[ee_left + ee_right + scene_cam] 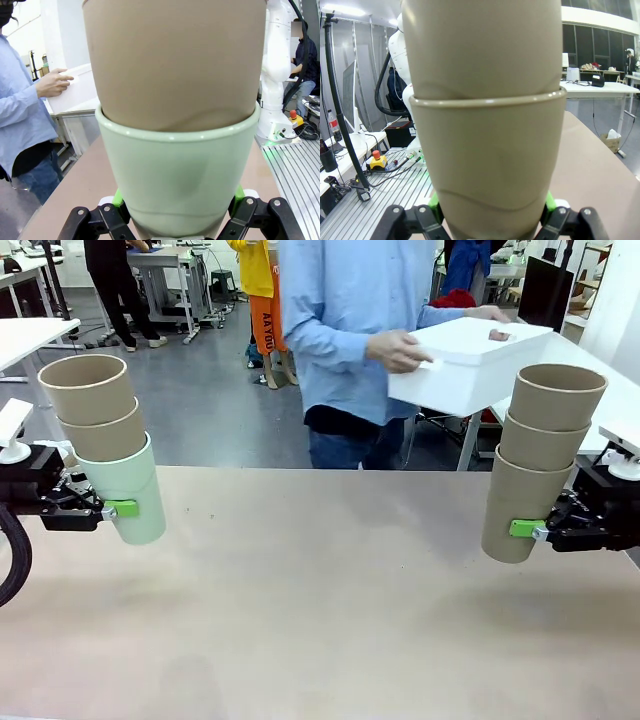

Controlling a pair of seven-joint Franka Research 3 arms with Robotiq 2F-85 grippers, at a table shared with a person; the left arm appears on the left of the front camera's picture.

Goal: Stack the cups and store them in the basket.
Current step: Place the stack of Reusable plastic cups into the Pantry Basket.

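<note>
Two grips, three cups each, clear of the table [320, 620]. Left gripper [124, 508] is clamped on the mint cup [132, 495], two tan cups [92, 390] nested inside. Person [340, 300] holds the basket [470, 370] aloft beyond the far edge. Right gripper [527, 528] is clamped on the bottom tan cup [518, 502]. Judgement: stacking done; next, once the basket is set down, store both stacks in it.

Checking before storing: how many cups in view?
6. Left fingers hold three nested: mint green cup under two tan cups. Right fingers hold a three-cup tan stack. More may hide inside.

Left arm [30, 490], right arm [600, 518], jaws apparently clamped.
</note>
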